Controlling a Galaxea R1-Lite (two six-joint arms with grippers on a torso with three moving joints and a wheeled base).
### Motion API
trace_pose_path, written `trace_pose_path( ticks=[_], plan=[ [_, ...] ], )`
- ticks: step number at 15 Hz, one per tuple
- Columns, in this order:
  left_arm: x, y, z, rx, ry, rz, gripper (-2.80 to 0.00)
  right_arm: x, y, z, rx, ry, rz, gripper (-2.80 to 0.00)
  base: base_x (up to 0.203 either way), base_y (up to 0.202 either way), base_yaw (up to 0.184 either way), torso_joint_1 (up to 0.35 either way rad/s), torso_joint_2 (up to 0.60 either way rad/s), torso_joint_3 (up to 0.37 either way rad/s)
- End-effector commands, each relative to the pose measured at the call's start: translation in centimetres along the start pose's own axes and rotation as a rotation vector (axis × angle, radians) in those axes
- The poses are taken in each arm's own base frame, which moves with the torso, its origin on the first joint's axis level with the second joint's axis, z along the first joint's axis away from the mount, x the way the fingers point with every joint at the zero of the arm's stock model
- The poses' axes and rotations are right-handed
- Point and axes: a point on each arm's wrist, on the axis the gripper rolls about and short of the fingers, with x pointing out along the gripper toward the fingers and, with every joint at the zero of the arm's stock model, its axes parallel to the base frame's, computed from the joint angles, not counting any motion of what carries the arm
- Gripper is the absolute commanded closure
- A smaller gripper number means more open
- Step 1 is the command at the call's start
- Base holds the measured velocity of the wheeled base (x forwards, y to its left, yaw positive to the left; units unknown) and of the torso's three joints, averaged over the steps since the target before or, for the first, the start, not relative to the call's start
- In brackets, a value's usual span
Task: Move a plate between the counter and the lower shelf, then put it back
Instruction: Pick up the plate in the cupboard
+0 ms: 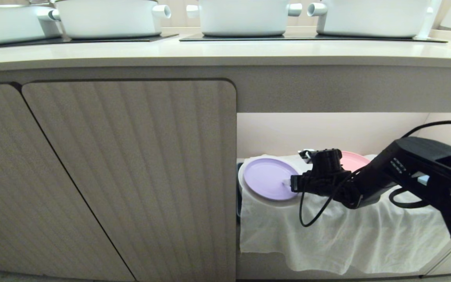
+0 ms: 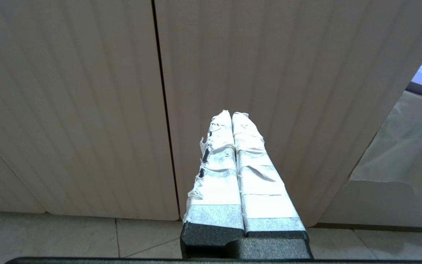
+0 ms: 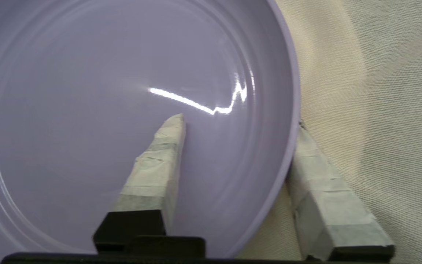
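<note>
Right claw (image 3: 238, 126) half-open, fingers apparently straddling rim; left claw (image 2: 232, 116) parked, fingers together.

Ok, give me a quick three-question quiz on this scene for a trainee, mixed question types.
1. Where does the lilac plate lie? A counter; B lower shelf; C floor.
2. True or false: the right end effector straddles the lilac plate's rim, one finger on each side.
3. Fill in: the other plate on that shelf is ___.
Key: 1 B; 2 true; 3 pink.
</note>
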Motion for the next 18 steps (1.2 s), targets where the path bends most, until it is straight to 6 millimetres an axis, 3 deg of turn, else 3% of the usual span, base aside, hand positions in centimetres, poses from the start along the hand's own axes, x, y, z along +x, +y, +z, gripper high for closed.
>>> trace_pose_path(
  ticks=[1,12,18],
  plan=[
    [0.0,0.0,0.0,-0.001,0.000,0.002,0.00,0.0,0.0,0.1,-0.002,-0.008,0.003,0.00,0.000,0.000,0.000,0.000,0.00,0.000],
    [0.0,0.0,0.0,-0.001,0.001,0.000,0.00,-0.3,0.0,0.5,-0.002,-0.020,0.003,0.00,0.000,0.000,0.000,0.000,0.00,0.000],
    [0.0,0.0,0.0,-0.001,0.001,0.000,0.00,-2.0,-0.8,2.4,0.003,-0.068,-0.016,0.00,0.000,0.000,0.000,0.000,0.00,0.000]
  ],
)
